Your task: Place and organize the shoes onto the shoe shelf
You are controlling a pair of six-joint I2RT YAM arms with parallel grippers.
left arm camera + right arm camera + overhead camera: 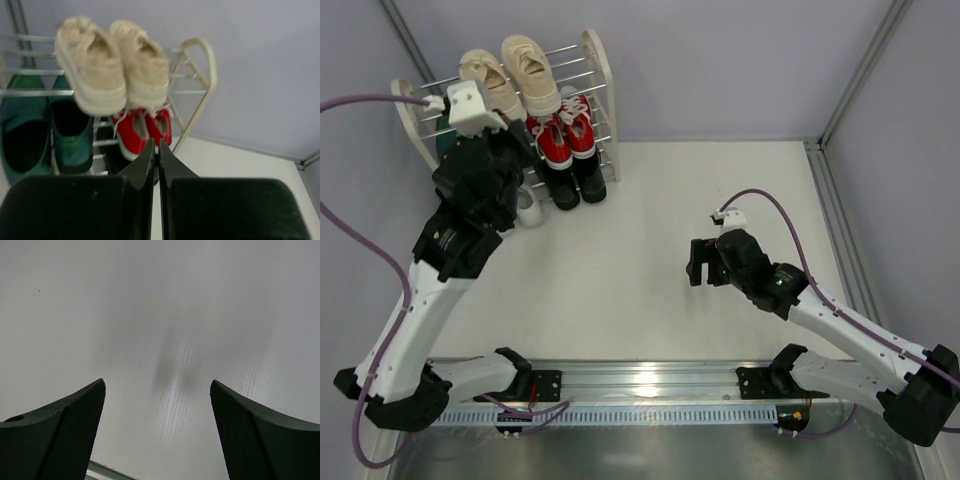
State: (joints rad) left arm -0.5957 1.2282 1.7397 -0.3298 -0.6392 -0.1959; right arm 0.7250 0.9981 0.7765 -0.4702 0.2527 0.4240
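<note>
Table (620, 260) | two beige sneakers (92, 67), maybe two loafers (72, 137) | left gripper (156, 147) clenched | right gripper (157, 385) released

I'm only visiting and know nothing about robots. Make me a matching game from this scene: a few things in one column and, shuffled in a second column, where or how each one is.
Things
1. beige sneakers
2. red sneakers
3. green loafers
4. right gripper

Places or states
A. open, above the bare table
B. left side of the shelf
C. highest on the shelf
D. right side of the shelf, just below the beige sneakers

Pairs: 1-C, 2-D, 3-B, 4-A
</note>
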